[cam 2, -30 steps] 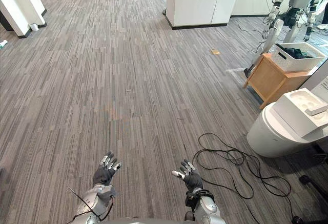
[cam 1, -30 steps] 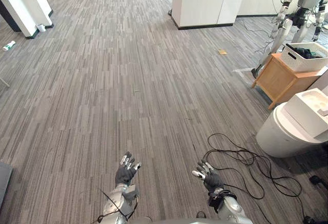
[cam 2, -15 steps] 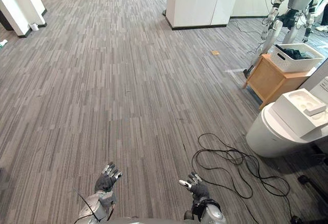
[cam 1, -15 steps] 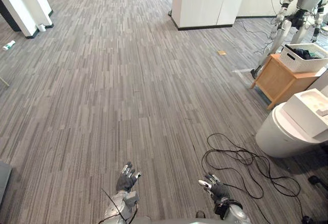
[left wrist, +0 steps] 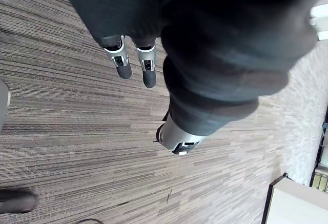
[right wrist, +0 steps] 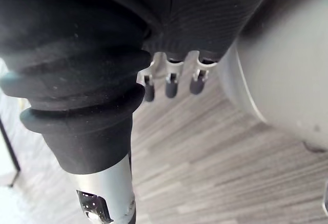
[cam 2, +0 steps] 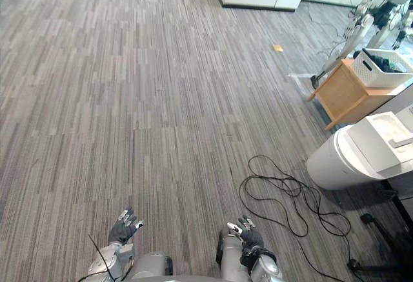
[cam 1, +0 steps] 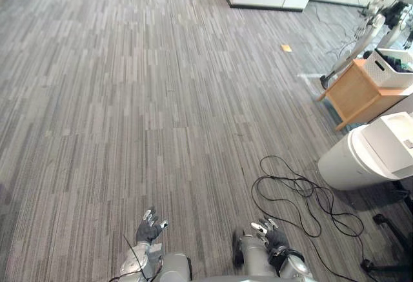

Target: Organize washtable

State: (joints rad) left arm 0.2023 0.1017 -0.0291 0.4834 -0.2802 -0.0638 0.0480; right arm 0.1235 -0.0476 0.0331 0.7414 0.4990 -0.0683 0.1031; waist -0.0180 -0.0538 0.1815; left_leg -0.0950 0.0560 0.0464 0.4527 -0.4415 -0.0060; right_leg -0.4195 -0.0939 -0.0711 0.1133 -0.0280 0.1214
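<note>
Currently, the left hand [cam 1: 150, 228] is held low over the grey striped floor [cam 1: 129, 101], its fingers spread and nothing carried; further right, the right hand [cam 1: 269, 235] is held the same way, fingers relaxed and apart, empty. Nothing of the task is judged to be begun. The main risk is judged to lie in the approach: the white bin is cut by the right edge of the head views, so what stands on its flat white top cannot be made out fully. A reach started from this far off could be misjudged, with the rounded white body bumped or loose things on top knocked off. A turn made too wide could also bring an arm against the wooden cabinet [cam 1: 353, 93] just beyond it, on which a white basket [cam 1: 389, 68] is set. The white bin is found well apart from both hands, to the right and ahead of the right hand, nearer to it than to the left hand, and it is touched by neither.
</note>
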